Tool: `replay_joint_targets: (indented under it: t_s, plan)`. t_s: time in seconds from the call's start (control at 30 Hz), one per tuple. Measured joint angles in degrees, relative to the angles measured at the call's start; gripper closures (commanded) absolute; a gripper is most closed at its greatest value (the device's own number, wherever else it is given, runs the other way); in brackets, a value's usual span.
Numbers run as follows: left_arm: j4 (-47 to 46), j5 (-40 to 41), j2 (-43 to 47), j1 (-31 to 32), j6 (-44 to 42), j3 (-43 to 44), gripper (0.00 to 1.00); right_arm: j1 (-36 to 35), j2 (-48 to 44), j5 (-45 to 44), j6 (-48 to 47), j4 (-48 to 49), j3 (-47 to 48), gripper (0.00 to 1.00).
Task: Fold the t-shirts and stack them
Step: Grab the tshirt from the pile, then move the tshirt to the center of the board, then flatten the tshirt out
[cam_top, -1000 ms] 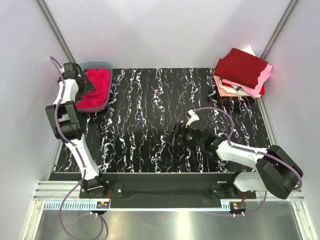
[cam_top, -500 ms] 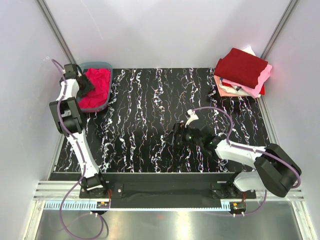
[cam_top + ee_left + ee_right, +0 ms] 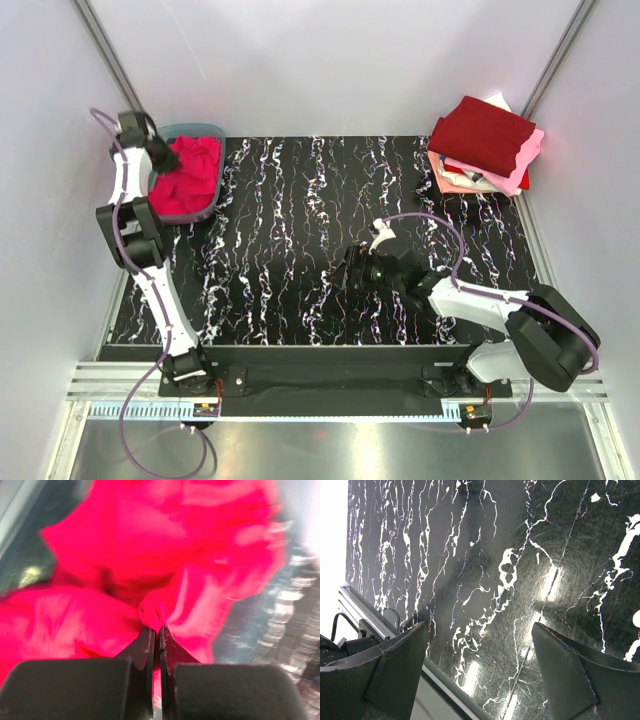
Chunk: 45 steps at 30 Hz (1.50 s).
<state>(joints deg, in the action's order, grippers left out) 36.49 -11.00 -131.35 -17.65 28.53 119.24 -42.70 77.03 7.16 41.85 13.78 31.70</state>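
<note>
The black marbled table (image 3: 300, 230) is spanning the space in front of both arms. At its far right corner a folded stack (image 3: 485, 138) is sitting, dark maroon on top with pale pink, salmon and white showing beneath; at the far left a blue-grey tub (image 3: 205, 131) is holding the crumpled bright pinkish-red t-shirt (image 3: 186, 178). The left gripper (image 3: 156, 626) is pinching a small peak of that cloth, jaws pressed nearly together; the right gripper (image 3: 480, 645) is hovering low over mid-table, jaws spread wide around nothing.

The step in hand is probably lifting the shirt out of the tub. Doing it well is calling for a firm pinch on so thin a bite, raising the shirt until the trailing cloth is clearing the rim, and carrying it toward the centre, where the other gripper is waiting to catch a second edge.
</note>
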Motion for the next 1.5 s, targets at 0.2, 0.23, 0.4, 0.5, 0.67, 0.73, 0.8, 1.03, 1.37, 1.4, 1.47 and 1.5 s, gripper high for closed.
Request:
replay_joint_targets:
  t_s: [0.2, 0.23, 0.4, 0.5, 0.67, 0.73, 0.8, 1.03, 1.37, 1.4, 1.47, 1.5]
  plan:
    - [-7.91, -11.72, 12.15, 2.78, 11.98, 7.43, 1.0, 0.0, -4.55, -0.74, 0.04, 1.22, -2.49, 0.08]
    - [-10.88, -13.88, 16.92, 3.26, 14.73, 5.88, 1.0, 0.0, -6.56, -1.18, 0.07, 1.81, -3.76, 0.08]
    - [-26.43, -25.2, 39.6, 6.8, 24.59, -2.12, 0.72, -0.02, -16.83, -4.92, 0.76, 4.13, -9.88, 0.0]
    - [-28.96, -30.03, 49.77, 9.55, 23.63, -7.69, 0.01, -0.02, -21.7, -7.63, 1.16, 4.2, -12.02, 0.0]
    - [-20.28, -31.95, 61.24, 10.84, 14.08, -24.81, 0.01, -0.04, -36.44, -12.98, 1.79, -3.61, -13.62, 0.0]
    - [-14.19, -30.14, 62.38, 10.84, 9.57, -33.62, 0.01, -0.07, -43.85, -14.36, 1.51, -8.7, -12.79, 0.0]
    - [-7.67, -27.19, 62.38, 10.84, 5.9, -42.58, 0.01, -0.04, -50.75, -15.32, 1.11, -14.69, -10.67, 0.0]
    - [8.09, -18.43, 72.81, 11.52, -0.37, -62.64, 0.01, -0.04, -52.89, -13.57, 0.96, -27.17, -1.68, 0.0]
    - [9.27, -5.92, 85.22, 24.24, 0.15, -71.17, 0.01, -2.64, -22.8, -6.29, 5.38, -39.06, 1.62, 0.09]
    - [9.64, -4.9, 84.67, 25.4, 0.46, -72.48, 0.01, -4.11, -21.77, -6.21, 5.42, -39.63, 2.38, 0.1]
    - [10.99, -3.15, 83.78, 26.23, 0.48, -73.64, 0.01, -7.78, -17.92, -6.34, 5.18, -41.57, 6.19, 0.09]
    - [11.54, -1.99, 83.41, 26.23, 0.44, -73.66, 0.01, -10.49, -14.62, -7.19, 4.87, -42.66, 9.66, 0.09]
